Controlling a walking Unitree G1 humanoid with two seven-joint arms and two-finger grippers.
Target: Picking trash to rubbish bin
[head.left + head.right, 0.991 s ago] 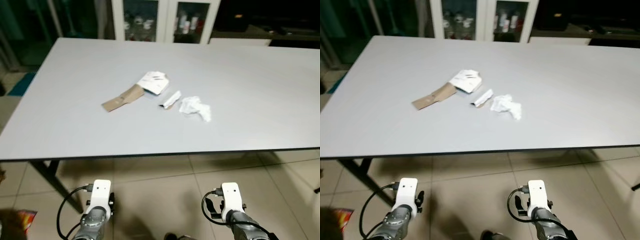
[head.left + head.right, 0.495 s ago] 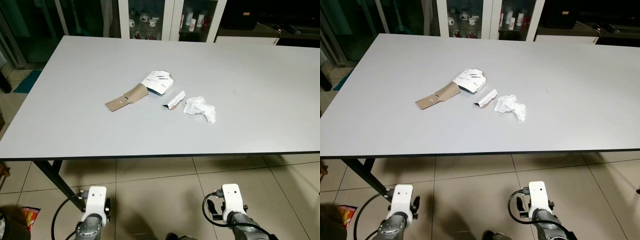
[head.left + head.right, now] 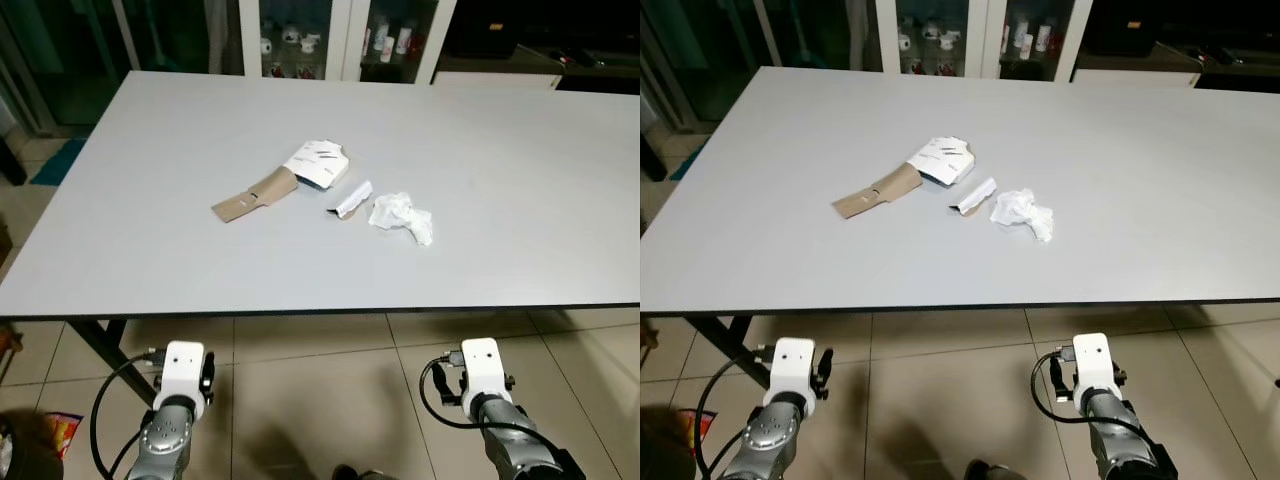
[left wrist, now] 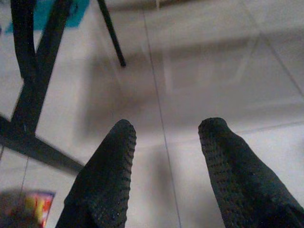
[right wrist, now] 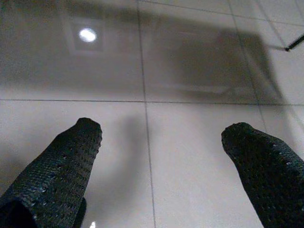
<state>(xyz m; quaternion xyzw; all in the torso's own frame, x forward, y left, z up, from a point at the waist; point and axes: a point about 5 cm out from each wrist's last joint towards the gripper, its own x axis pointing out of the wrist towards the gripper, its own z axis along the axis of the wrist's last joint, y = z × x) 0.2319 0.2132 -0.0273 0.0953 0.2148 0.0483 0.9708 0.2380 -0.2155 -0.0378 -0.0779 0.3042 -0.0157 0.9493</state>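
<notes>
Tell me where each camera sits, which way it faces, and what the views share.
Left eye view, head: down at the table with crumpled paper; both wrists below.
Right eye view: same scene, shifted slightly.
Left wrist view: along the open left pincer at floor tiles.
Right wrist view: along the open right pincer at tiles.
Shared: eyes share the table; wrists share the tiles.

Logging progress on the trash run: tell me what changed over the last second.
Both arms rose slightly below the table edge; the left claw and right claw hang open over the floor, holding nothing. The camera shifted. The brown cardboard strip, white wrapper and crumpled tissue stayed put on the table.
</notes>
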